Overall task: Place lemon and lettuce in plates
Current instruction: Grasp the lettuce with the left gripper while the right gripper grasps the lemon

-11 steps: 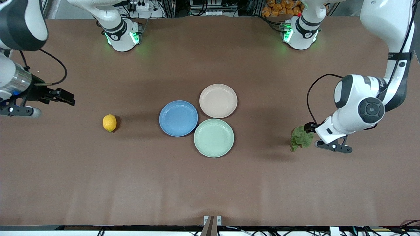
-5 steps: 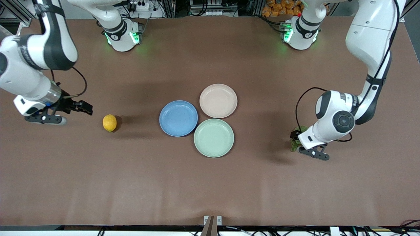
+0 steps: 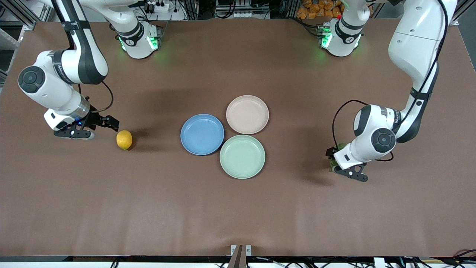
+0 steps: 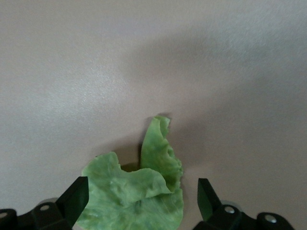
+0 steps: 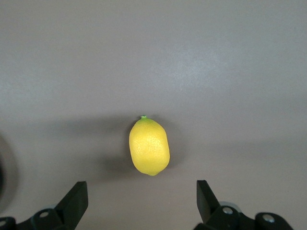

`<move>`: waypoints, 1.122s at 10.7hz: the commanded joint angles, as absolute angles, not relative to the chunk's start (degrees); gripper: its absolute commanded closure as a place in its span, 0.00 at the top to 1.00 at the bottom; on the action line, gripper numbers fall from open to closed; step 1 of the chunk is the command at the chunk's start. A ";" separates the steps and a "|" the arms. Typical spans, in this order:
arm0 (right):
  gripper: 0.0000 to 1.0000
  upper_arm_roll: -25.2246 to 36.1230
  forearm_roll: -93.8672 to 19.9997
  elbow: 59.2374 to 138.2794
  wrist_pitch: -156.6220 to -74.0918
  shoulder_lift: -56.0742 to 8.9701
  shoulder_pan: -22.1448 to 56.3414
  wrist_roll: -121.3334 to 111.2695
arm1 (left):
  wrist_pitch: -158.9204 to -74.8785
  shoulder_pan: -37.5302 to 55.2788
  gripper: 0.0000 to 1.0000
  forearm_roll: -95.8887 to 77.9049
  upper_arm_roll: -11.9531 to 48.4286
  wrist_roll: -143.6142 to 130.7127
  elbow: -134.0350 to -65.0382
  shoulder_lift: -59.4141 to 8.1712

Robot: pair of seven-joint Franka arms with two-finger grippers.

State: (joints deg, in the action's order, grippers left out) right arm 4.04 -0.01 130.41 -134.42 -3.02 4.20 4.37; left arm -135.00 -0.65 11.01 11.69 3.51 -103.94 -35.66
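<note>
The lemon (image 3: pixel 124 139) lies on the brown table toward the right arm's end. My right gripper (image 3: pixel 112 124) is open and empty, well above the table beside it on the side away from the plates. In the right wrist view the lemon (image 5: pixel 149 146) lies just ahead of the open fingertips (image 5: pixel 76 199). The lettuce (image 4: pixel 139 191) lies on the table toward the left arm's end. My left gripper (image 3: pixel 332 158) is open and low over it, one finger on each side of the leaf, and hides most of it in the front view. The blue plate (image 3: pixel 202 134) and the beige-pink plate (image 3: pixel 247 114) stand empty mid-table.
A pale mint-green plate (image 3: pixel 242 156) stands empty, touching the other two plates on the side nearer the front camera. The arm bases stand along the table edge farthest from the camera.
My right gripper has swung in from the table's end to beside the lemon, still well above the table. My left gripper has moved down over the lettuce, hiding most of it in the front view.
</note>
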 commanded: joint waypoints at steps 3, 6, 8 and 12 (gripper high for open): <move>1.00 3.08 -0.18 134.03 -144.21 -7.98 2.55 4.48 | -135.44 -1.32 1.00 12.83 11.69 4.13 -103.97 -37.17; 1.00 3.08 -0.18 133.95 -147.82 -11.68 2.55 4.57 | -135.35 -1.67 1.00 12.83 11.69 3.34 -104.15 -37.97; 1.00 3.08 -0.18 133.95 -150.37 -14.14 2.55 4.66 | -135.44 -1.84 1.00 12.83 11.69 3.34 -104.06 -38.41; 1.00 2.90 -0.18 133.95 -154.51 -18.45 2.55 5.10 | -135.44 -0.97 0.00 12.13 11.78 0.19 -103.71 -38.14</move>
